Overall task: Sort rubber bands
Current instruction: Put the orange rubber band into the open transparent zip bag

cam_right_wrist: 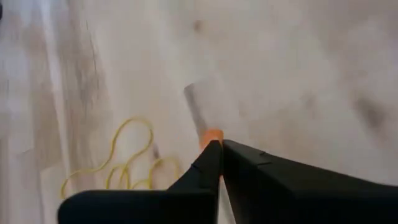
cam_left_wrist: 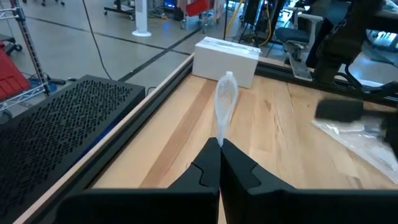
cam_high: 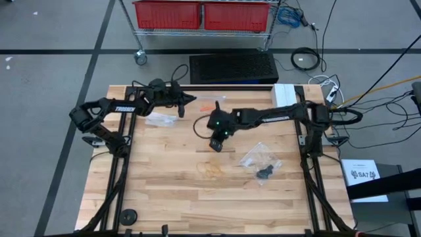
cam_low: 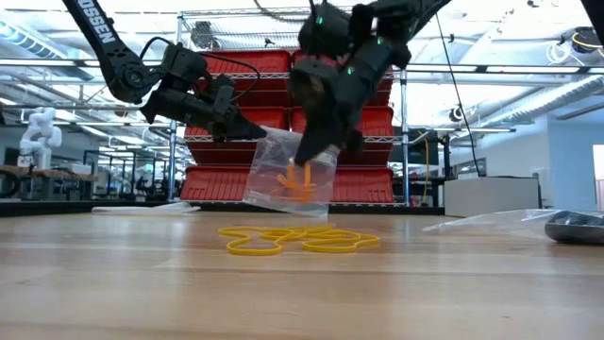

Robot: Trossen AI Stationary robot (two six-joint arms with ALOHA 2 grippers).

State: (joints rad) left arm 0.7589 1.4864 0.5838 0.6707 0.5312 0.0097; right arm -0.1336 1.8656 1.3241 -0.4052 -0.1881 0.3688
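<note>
My left gripper (cam_high: 189, 100) is near the table's far edge, shut on a clear plastic bag (cam_low: 283, 170) that hangs off it, with orange pieces (cam_low: 294, 181) showing inside or in front of it. My right gripper (cam_high: 216, 143) hovers over the middle of the table, pointing down, shut on an orange rubber band (cam_right_wrist: 212, 135). A loose bunch of pale yellow-tan bands (cam_high: 212, 169) lies flat on the wood just near of it. Black bands (cam_high: 264, 173) lie in a second clear bag (cam_high: 258, 157) to the right. My left gripper pinches the clear bag by one edge (cam_left_wrist: 221, 134) between its two fingers, coming level from the table's left. The bag sticks out past the fingertips edge-on and hangs clear of the table. My right gripper pinches a bit of an orange band (cam_right_wrist: 212, 137) at its fingertips, from above pointing down. The band is lifted clear of the table; the fingers hide most of it.
A third clear bag (cam_high: 161, 120) lies on the wood below the left arm. A white box (cam_high: 284, 94) stands at the far right corner, a black perforated box (cam_high: 233, 67) sits beyond the far edge, and a black round piece (cam_high: 129, 215) lies near the left front corner.
</note>
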